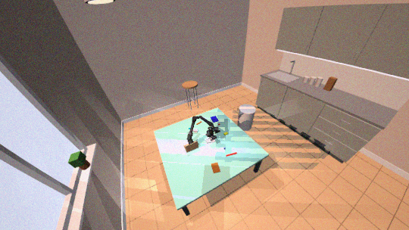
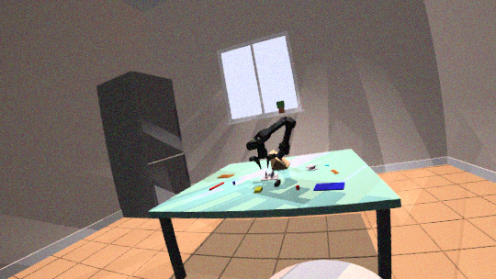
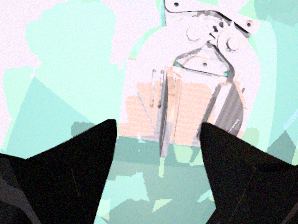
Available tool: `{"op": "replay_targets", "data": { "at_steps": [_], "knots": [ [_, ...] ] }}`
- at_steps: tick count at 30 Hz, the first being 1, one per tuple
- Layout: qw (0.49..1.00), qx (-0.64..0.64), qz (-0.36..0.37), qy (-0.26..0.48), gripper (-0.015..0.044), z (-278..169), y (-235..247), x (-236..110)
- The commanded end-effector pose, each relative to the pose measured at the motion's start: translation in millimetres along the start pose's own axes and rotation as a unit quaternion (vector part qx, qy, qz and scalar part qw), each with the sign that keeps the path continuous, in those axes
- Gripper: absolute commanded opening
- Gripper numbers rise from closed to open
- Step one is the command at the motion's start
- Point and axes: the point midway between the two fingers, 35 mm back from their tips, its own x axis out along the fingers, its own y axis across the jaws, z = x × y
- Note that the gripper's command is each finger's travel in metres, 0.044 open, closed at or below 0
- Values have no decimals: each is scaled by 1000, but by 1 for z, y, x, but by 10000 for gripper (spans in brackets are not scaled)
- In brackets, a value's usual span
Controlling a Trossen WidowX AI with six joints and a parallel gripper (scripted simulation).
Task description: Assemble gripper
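The pale gripper base (image 3: 192, 112) (image 2: 269, 178) lies on the table under my hand. Two jaws, the left jaw (image 3: 163, 115) and the right jaw (image 3: 230, 107), lie over it in the wrist view, their round pivot ends side by side at the top. Dark teeth show between these ends; glare hides whether they fully mesh. My gripper (image 3: 158, 128) (image 2: 264, 168) is open above the base's near edge, with the left jaw's tip between but clear of its fingers. A small white part (image 1: 195, 131) (image 2: 311, 168) lies apart; I cannot tell whether it is the housing plate.
A brown block (image 1: 191, 147) stands by the arm's foot. Around lie a blue plate (image 1: 214, 119) (image 2: 329, 186), a yellow block (image 1: 226, 133) (image 2: 258, 189), a red stick (image 1: 231, 154) (image 2: 217, 186), an orange block (image 1: 216, 168) (image 2: 225, 176) and a dark lump (image 2: 277, 183) close to the base.
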Motion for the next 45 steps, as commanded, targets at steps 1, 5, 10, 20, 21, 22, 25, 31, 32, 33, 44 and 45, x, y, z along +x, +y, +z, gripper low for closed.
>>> {"op": "replay_targets", "data": {
  "at_steps": [1, 5, 10, 20, 21, 22, 25, 31, 32, 33, 44, 45],
  "knots": [
    [1000, -2, 0, -4, 224, 2, -1, -14],
    [1000, -10, 7, 3, 303, 1, -2, -8],
    [999, -47, 22, 0, 434, 4, -11, -11],
    [984, -174, 27, -5, 440, -1, -32, -14],
    [982, -187, 28, -6, 440, -1, -35, -14],
    [979, -200, 28, -6, 440, -2, -37, -14],
    [969, -246, 29, -8, 440, -4, -45, -15],
    [941, -337, 31, -12, 440, -6, -63, -16],
    [935, -352, 31, -13, 440, -7, -66, -17],
    [930, -367, 32, -14, 440, -7, -69, -17],
    [852, -522, 32, -20, 440, -9, -101, -18],
    [844, -535, 32, -21, 440, -9, -104, -19]
  ]
}}
